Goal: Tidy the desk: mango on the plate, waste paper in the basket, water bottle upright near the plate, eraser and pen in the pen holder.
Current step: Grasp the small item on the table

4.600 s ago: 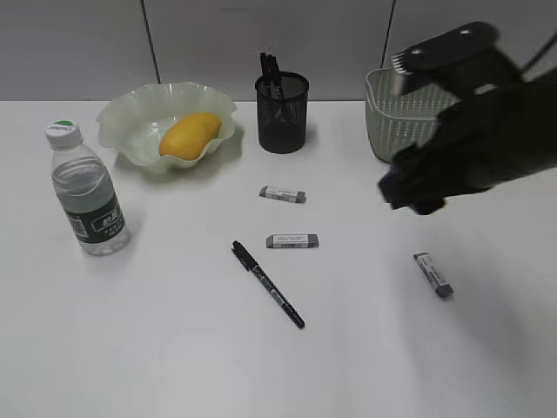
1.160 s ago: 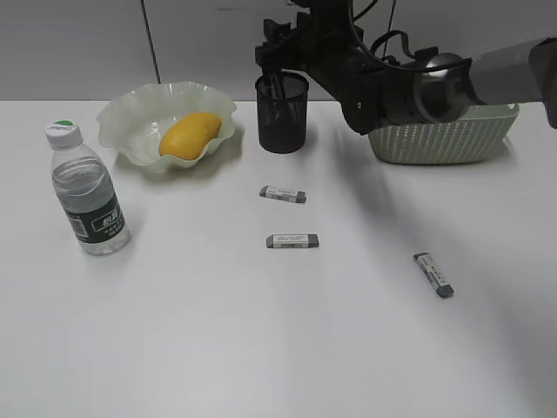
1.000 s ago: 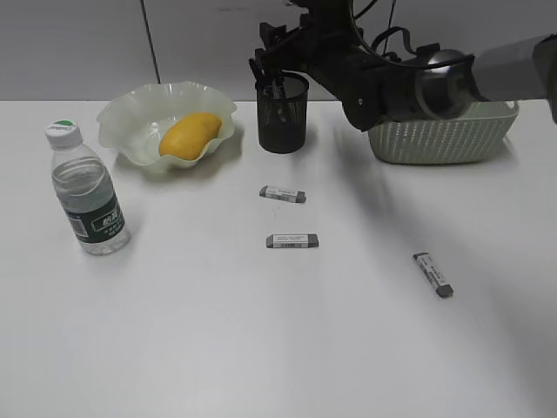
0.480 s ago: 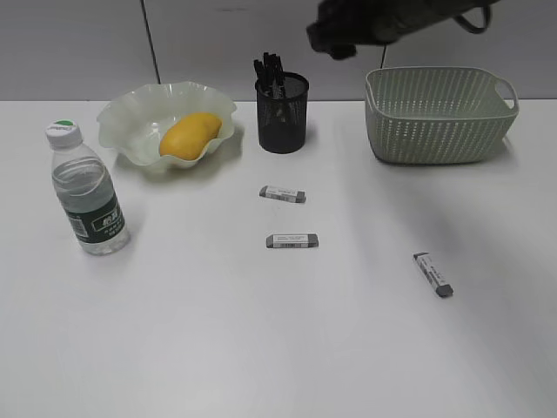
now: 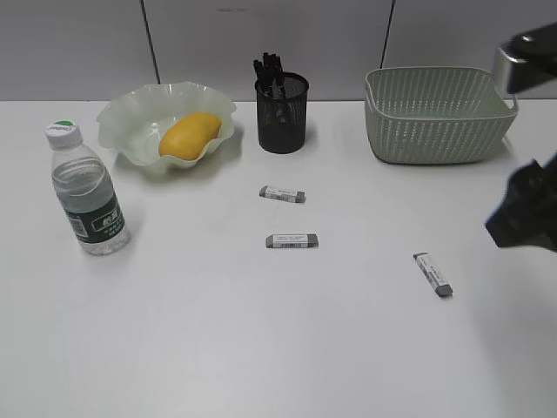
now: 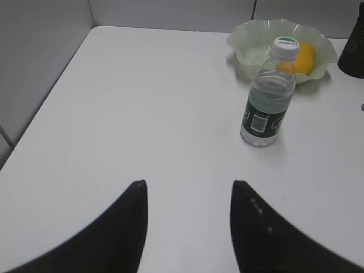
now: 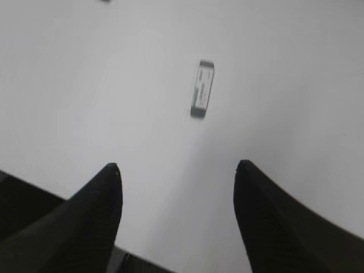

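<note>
The mango [image 5: 190, 135] lies in the wavy green plate [image 5: 124, 120]. The water bottle [image 5: 86, 189] stands upright in front of the plate; it also shows in the left wrist view [image 6: 267, 101]. The black mesh pen holder [image 5: 281, 113] holds several pens. Three erasers lie on the desk: one [image 5: 282, 194], one [image 5: 291, 240] and one [image 5: 432, 274] at the right, also in the right wrist view [image 7: 202, 90]. My right gripper [image 7: 177, 166] is open and empty above the desk near that eraser; its arm [image 5: 526, 209] is at the right edge. My left gripper [image 6: 188, 183] is open and empty. No waste paper shows.
The sage-green woven basket [image 5: 438, 114] stands at the back right. A grey wall runs behind the desk. The desk's left edge and a grey side panel [image 6: 40, 62] show in the left wrist view.
The pen that lay on the desk is gone from there; more pens stand in the pen holder. My right arm has left the holder and swung down to the right edge.
</note>
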`<state>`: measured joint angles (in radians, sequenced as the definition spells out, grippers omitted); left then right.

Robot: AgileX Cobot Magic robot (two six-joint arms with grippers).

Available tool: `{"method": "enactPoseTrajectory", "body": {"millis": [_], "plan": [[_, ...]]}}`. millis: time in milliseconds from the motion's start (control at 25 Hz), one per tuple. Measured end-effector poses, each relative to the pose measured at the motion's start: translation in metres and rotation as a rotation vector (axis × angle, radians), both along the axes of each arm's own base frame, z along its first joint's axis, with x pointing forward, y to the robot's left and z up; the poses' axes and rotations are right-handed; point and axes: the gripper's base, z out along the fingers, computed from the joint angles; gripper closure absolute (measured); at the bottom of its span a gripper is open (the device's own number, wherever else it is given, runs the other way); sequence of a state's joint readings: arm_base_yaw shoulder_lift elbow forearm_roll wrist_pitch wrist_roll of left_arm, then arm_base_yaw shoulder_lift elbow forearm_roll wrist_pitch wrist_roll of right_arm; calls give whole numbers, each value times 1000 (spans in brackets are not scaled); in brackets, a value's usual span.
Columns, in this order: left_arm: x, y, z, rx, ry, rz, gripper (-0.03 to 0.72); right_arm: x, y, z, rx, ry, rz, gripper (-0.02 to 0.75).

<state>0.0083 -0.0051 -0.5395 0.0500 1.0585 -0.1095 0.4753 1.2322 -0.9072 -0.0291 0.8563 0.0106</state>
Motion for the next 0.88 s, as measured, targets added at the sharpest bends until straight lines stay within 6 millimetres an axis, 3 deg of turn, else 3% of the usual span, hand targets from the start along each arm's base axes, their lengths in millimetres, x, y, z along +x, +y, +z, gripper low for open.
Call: {"method": "enactPoseTrajectory", "body": {"millis": [400,560,880], "plan": [[0,0,0,0,0,0,335,-107,-59,-13,17,-34,-77,249],[0,0,0,0,-3,0,335,-137,-75,-18,57,-118,-80,249],[0,0,0,0,-3,0,367,-176,-96,-3,188,-380,-83,260]]}}
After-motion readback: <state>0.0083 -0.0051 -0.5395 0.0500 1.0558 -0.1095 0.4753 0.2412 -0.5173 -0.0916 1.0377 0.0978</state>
